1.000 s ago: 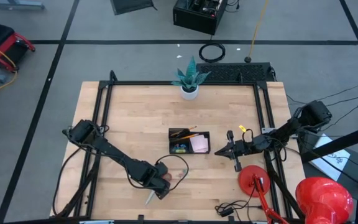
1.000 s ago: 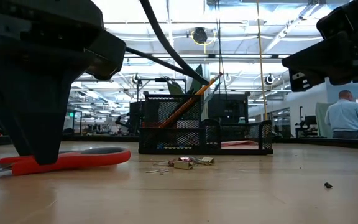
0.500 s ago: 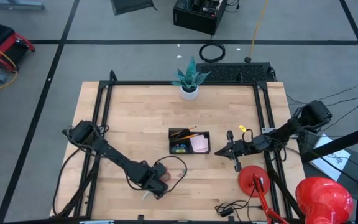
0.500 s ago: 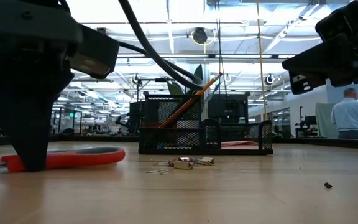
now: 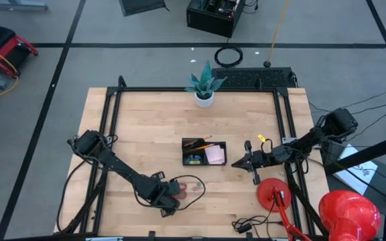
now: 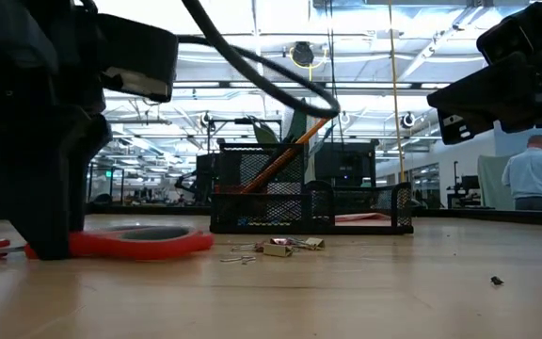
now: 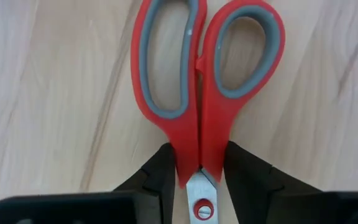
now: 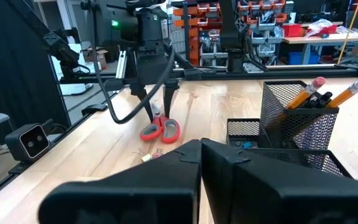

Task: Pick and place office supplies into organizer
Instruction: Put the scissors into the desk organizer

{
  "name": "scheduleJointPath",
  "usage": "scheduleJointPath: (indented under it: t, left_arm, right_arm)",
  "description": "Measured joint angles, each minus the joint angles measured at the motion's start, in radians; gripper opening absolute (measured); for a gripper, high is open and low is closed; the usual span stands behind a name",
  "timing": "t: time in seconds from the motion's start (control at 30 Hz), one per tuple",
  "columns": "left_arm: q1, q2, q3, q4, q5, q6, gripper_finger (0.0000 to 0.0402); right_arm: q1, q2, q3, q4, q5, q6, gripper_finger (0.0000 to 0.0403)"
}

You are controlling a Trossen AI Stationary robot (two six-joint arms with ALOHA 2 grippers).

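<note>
The red-handled scissors [image 7: 197, 81] lie flat on the wooden table near its front edge, their handle loops [image 5: 191, 187] pointing toward the table's right. My left gripper [image 7: 199, 171] stands over them, fingers down, shut on their neck [image 6: 50, 240]. The black mesh organizer [image 5: 204, 152] stands mid-table and holds an orange pencil [image 6: 294, 141] and a pink sticky-note pad [image 5: 214, 155]. Small pale clips [image 6: 280, 247] lie on the table in front of it. My right gripper [image 5: 236, 162] hovers shut and empty, just right of the organizer [image 8: 303, 124]. My left gripper pinches the scissors' neck [image 7: 197, 158] between its two fingers [image 7: 163, 171], where the two red handle shanks meet, just beside the pivot screw. The fingers come from above, pointing down, and lie across the scissors. The scissors stay flat on the table.
A white plant pot [image 5: 204, 99] stands at the far edge. A red lamp's round base [image 5: 273, 194] and head [image 5: 350, 214] sit at the near right, with cables [image 5: 246, 224] beside them. People [image 6: 534, 174] stand in the room beyond.
My left gripper's fingers have closed in from wide apart onto the scissors' neck. The scissors have turned a little on the table, so that their blade tip, seen earlier in front of the gripper, is now hidden under it.
</note>
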Motion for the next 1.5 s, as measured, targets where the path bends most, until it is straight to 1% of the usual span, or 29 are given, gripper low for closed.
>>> scheduleJointPath:
  t: [0.1, 0.2, 0.33, 0.4, 0.5, 0.6, 0.7, 0.87, 0.93, 1.03, 1.13, 1.3, 1.37, 1.5]
  left_arm:
    - [-0.009, -0.008, -0.001, 0.026, -0.057, 0.036, 0.0121]
    - [-0.025, -0.017, -0.001, 0.083, -0.161, 0.092, 0.0118]
    - [-0.039, -0.047, -0.004, 0.179, -0.263, 0.183, 0.0115]
    - [-0.048, -0.072, -0.001, 0.224, -0.293, 0.221, 0.0115]
    - [-0.057, -0.099, -0.001, 0.243, -0.316, 0.265, 0.0115]
    - [-0.063, -0.139, -0.001, 0.280, -0.375, 0.328, 0.0115]
    - [-0.066, -0.178, -0.001, 0.351, -0.438, 0.456, 0.0115]
    - [-0.049, -0.238, 0.000, 0.561, -0.522, 0.789, 0.0115]
    - [-0.027, -0.258, 0.001, 0.648, -0.535, 0.904, 0.0115]
    - [0.017, -0.286, 0.001, 0.744, -0.525, 1.040, 0.0115]
    - [0.074, -0.320, -0.004, 0.786, -0.477, 1.124, 0.0115]
    - [0.205, -0.371, -0.049, 0.792, -0.336, 1.129, 0.0115]
    - [0.256, -0.392, -0.093, 0.823, -0.268, 1.128, 0.0115]
    - [0.346, -0.428, -0.223, 1.009, -0.080, 1.126, 0.0115]
  right_arm:
    - [0.000, 0.000, 0.000, -0.002, 0.000, 0.000, 0.0000]
    - [0.000, 0.000, 0.000, -0.002, 0.000, 0.000, 0.0000]
    - [0.000, 0.000, 0.000, -0.002, 0.000, 0.000, 0.0000]
    - [0.000, 0.000, 0.000, -0.003, 0.000, 0.000, 0.0000]
    - [0.000, 0.000, 0.000, -0.003, 0.000, 0.000, 0.0000]
    - [0.000, 0.000, 0.000, -0.003, 0.000, 0.000, 0.0000]
    - [0.000, 0.000, 0.000, -0.010, 0.000, 0.000, 0.0000]
    - [0.000, 0.000, 0.000, -0.014, 0.000, 0.001, 0.0000]
    - [0.000, 0.000, 0.000, -0.015, 0.000, 0.010, 0.0000]
    - [0.000, 0.000, 0.000, -0.017, 0.000, 0.011, 0.0000]
    - [0.000, 0.000, 0.000, -0.017, 0.000, 0.011, 0.0000]
    - [0.000, 0.000, 0.000, -0.019, 0.000, 0.011, 0.0000]
    - [0.000, 0.000, 0.000, -0.020, 0.000, 0.012, 0.0000]
    - [0.000, 0.000, 0.000, -0.026, 0.000, 0.012, 0.0000]
